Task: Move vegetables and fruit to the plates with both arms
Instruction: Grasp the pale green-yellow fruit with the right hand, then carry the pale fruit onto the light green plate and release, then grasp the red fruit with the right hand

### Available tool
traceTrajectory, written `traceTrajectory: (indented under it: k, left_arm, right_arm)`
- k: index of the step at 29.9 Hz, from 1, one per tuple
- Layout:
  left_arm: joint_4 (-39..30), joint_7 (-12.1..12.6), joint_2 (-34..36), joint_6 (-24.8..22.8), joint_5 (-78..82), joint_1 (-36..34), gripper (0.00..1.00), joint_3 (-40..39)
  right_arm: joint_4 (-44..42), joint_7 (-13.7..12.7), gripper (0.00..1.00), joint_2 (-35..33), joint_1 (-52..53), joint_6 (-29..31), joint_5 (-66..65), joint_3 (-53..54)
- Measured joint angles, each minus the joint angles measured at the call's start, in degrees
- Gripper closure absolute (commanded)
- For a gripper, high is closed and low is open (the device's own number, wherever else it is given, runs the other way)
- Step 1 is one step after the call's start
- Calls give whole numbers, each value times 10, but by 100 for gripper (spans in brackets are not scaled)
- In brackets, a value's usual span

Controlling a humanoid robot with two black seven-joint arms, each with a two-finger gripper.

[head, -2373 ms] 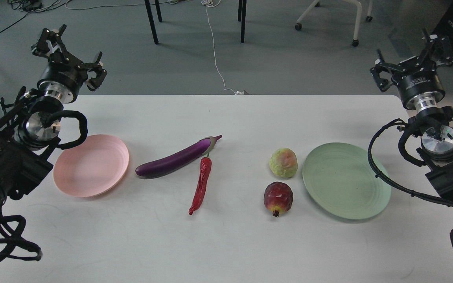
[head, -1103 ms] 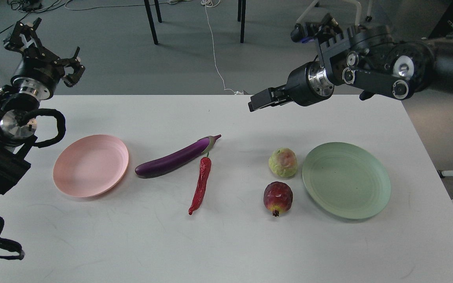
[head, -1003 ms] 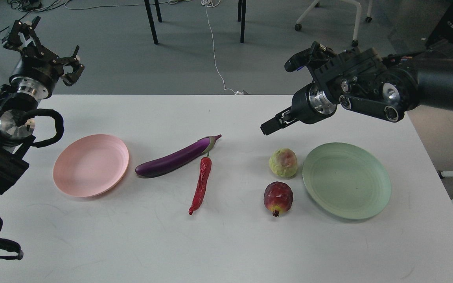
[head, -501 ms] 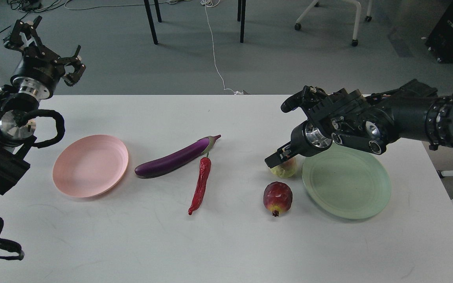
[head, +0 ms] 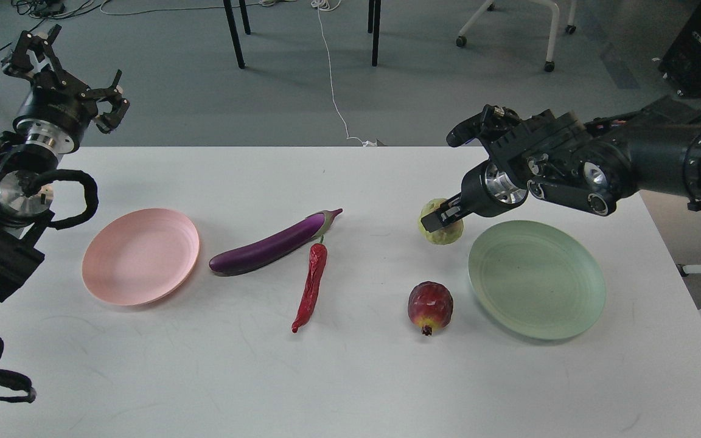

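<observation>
My right gripper [head: 439,218] is shut on the yellow-green fruit [head: 445,230] and holds it above the table, just left of the pale green plate [head: 537,278]. The dark red fruit [head: 430,307] lies on the table in front of it. The purple eggplant [head: 271,244] and the red chili pepper [head: 310,287] lie mid-table. The pale pink plate [head: 140,255] sits at the left with nothing on it. My left gripper [head: 61,64] is raised beyond the table's far left corner, open and holding nothing.
The white table [head: 350,377] has its far edge behind the fruit and its right edge past the green plate. Chair legs [head: 235,33] and a white cable [head: 332,79] are on the floor beyond.
</observation>
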Motion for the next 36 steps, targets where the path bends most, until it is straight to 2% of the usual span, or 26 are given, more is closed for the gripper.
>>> traceTrajectory:
  k: [6, 12, 14, 16, 20, 23, 26, 33, 36]
  left_arm:
    - [0, 2, 0, 1, 0, 0, 2, 0]
    - [0, 4, 1, 1, 1, 0, 2, 1]
    - [0, 4, -1, 2, 1, 0, 2, 1]
    - [0, 4, -3, 3, 1, -1, 2, 1]
    - [0, 5, -7, 5, 1, -1, 2, 1]
    - [0, 5, -8, 5, 1, -2, 2, 1]
    - [0, 5, -8, 5, 1, -2, 2, 1]
    - [-1, 5, -6, 3, 1, -2, 2, 1]
    - [-1, 5, -4, 3, 1, -2, 2, 1]
  right_arm:
    - [83, -6, 54, -115, 11, 0, -16, 1]
    - [129, -10, 47, -201, -29, -10, -77, 2]
    - [130, -10, 41, -212, -47, -20, -90, 3]
    - [131, -11, 30, -220, -60, -26, -95, 3]
    - [130, -10, 19, -223, -79, -30, -98, 6]
    - [128, -11, 6, -223, -84, -32, -98, 9]
    - [128, -11, 2, -224, -85, -33, -97, 17]
    - [136, -10, 2, -237, -76, -27, -87, 86]
    - [149, -11, 2, -222, -52, -25, -85, 104]
